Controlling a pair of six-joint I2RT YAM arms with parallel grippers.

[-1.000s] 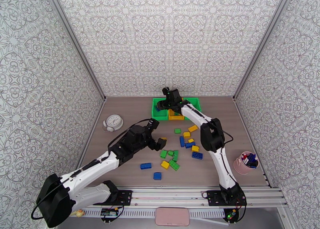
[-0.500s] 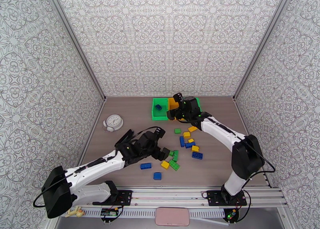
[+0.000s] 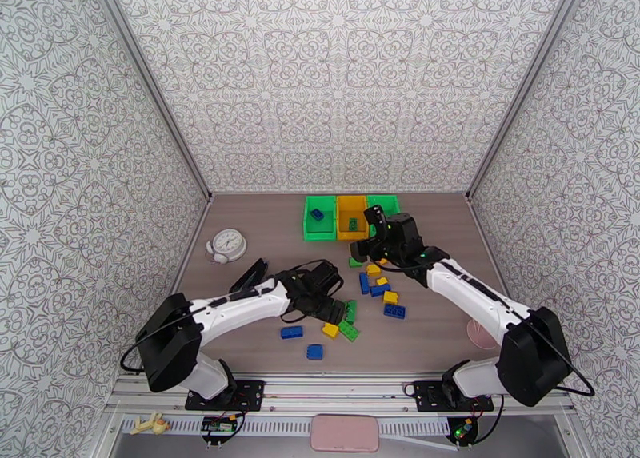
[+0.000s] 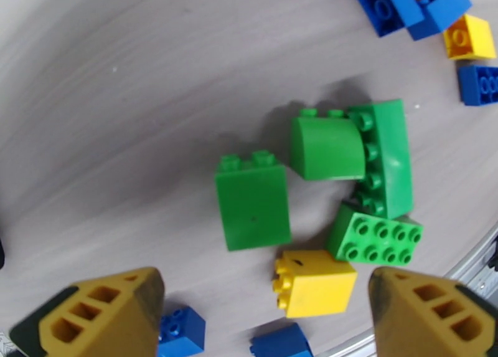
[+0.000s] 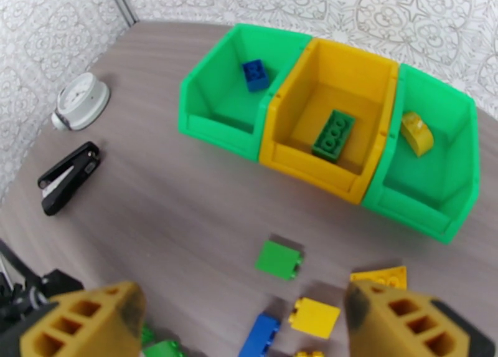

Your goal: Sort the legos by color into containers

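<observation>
Left end effector (image 4: 264, 318): spread wide, empty, hovering over green legos (image 4: 252, 202) on table (image 4: 124, 103) | Right end effector (image 5: 246, 324): spread wide, empty, on near side of containers (image 5: 324, 165) | Contents: left green bin holds blue brick (image 5: 255, 76); yellow bin holds green brick (image 5: 333, 135); right green bin holds yellow brick (image 5: 417, 134) | Other legos lie loose on table in front of containers.

Lab robot cell, not a home: wood-grain table (image 3: 264, 212) boxed in by patterned wall panels (image 3: 336, 76) on aluminium posts (image 3: 154, 92); left arm (image 3: 240, 308), right arm (image 3: 472, 292) bolted to an extrusion rail (image 3: 344, 388) along the near edge.
</observation>
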